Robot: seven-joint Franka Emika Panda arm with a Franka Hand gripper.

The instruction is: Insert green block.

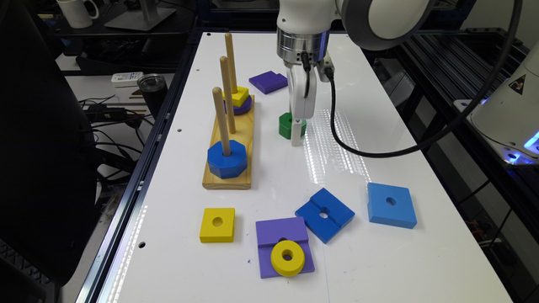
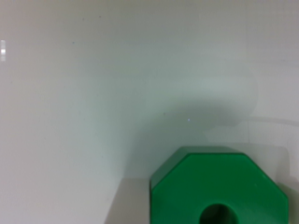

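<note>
The green block (image 1: 286, 125), a thick dark-green octagon with a round centre hole, sits on the white table (image 1: 261, 189) to the exterior view's right of the wooden peg base (image 1: 229, 179). My gripper (image 1: 296, 136) reaches straight down at it. In the wrist view the green block (image 2: 219, 186) lies between two pale fingers (image 2: 127, 203), which press against its opposite sides. The base has three upright pegs. A blue octagonal block (image 1: 227, 159) is on the nearest peg, the middle peg (image 1: 227, 94) is bare, and yellow and purple pieces (image 1: 240, 100) are on the farthest.
Loose pieces lie on the near table: a yellow square (image 1: 217, 225), a purple slab (image 1: 283, 235) with a yellow ring (image 1: 287, 257) on it, and two blue squares (image 1: 324, 214) (image 1: 391, 205). A purple piece (image 1: 268, 81) lies behind the gripper. The black cable (image 1: 379, 153) hangs at the exterior view's right.
</note>
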